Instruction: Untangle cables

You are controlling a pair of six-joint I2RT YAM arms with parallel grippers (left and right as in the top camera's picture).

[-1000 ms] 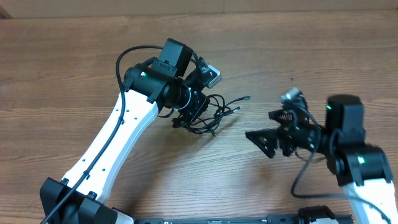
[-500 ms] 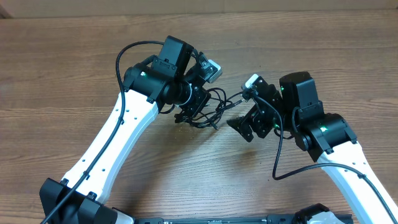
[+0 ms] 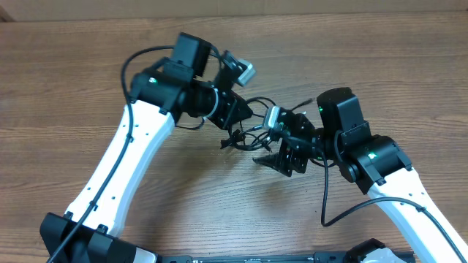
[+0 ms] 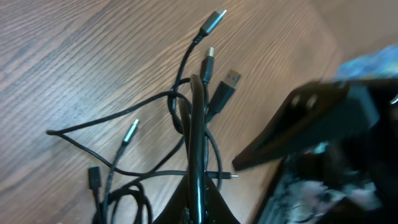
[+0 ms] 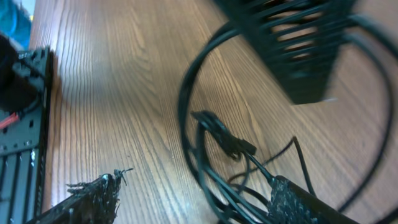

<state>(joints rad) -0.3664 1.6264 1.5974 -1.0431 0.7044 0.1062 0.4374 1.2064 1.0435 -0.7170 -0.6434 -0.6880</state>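
Wooden table: right hand has reached the cables.

A brown wooden table with straight grain fills the whole overhead view. Near its middle lies a small tangle of thin black cables (how much of it rests on the wood and how much is raised cannot be told). The left wrist view shows several strands fanned out over the boards, their plugs lying apart from one another, and one loop trailing off to the left.
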